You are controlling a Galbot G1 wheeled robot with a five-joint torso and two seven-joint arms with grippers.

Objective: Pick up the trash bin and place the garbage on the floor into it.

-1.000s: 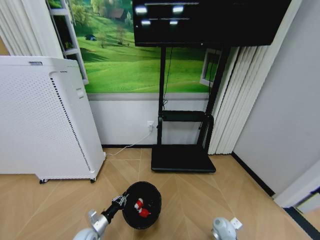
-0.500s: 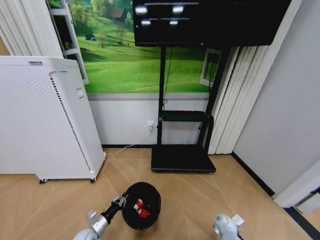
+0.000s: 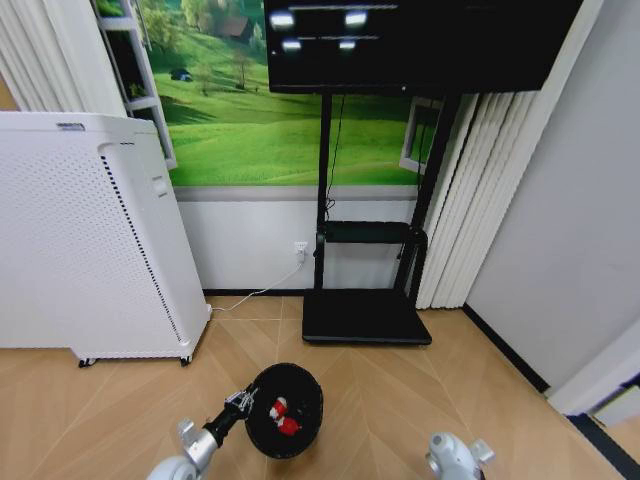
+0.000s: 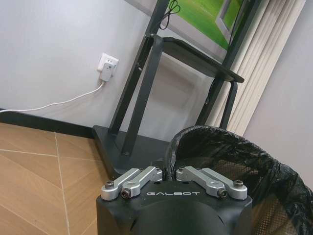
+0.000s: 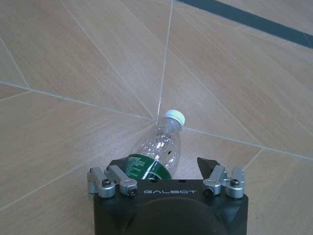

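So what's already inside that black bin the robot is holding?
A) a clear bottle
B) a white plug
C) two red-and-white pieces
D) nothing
C: the head view shows two red-and-white pieces in the trash bin; the clear bottle lies on the floor by the right tool.

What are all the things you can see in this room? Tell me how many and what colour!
trash bin: one, black mesh, on the wood floor, gripped at its rim
red-and-white pieces: two, inside the trash bin
bottle: one, clear with green label and white cap, lying on the floor
cabinet: one, white perforated, on wheels at the left
TV stand: one, black, against the back wall under a dark screen
wall picture: one, green meadow, behind the stand
plug and cable: one, white, in the wall socket
left end effector: one, black and silver, shut on the bin's rim
right end effector: one, black and silver, open around the bottle
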